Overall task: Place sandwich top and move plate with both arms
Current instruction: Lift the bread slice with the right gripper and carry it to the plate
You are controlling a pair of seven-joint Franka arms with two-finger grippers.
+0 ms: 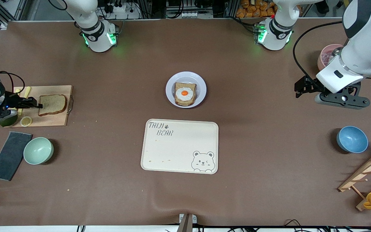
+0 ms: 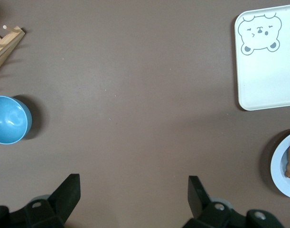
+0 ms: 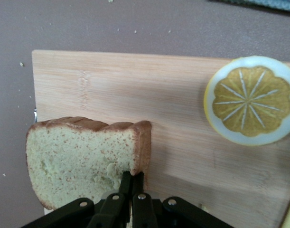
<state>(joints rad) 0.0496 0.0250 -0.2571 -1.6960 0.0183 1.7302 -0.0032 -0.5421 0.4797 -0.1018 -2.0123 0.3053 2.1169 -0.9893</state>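
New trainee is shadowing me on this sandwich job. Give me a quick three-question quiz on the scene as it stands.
1. True or false: the right gripper is shut on the sandwich top.
2. What lies on the toast on the plate?
3. The left gripper is: A) shut on the blue bowl, B) open over bare table, C) holding the tray.

Key: 1 true; 2 a fried egg; 3 B.

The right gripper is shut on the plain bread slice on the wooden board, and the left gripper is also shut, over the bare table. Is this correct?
Not quite. The left gripper is open, its fingers spread wide over the bare table, as the left wrist view shows. The rest holds: the right gripper is shut on the plain bread slice on the wooden board.
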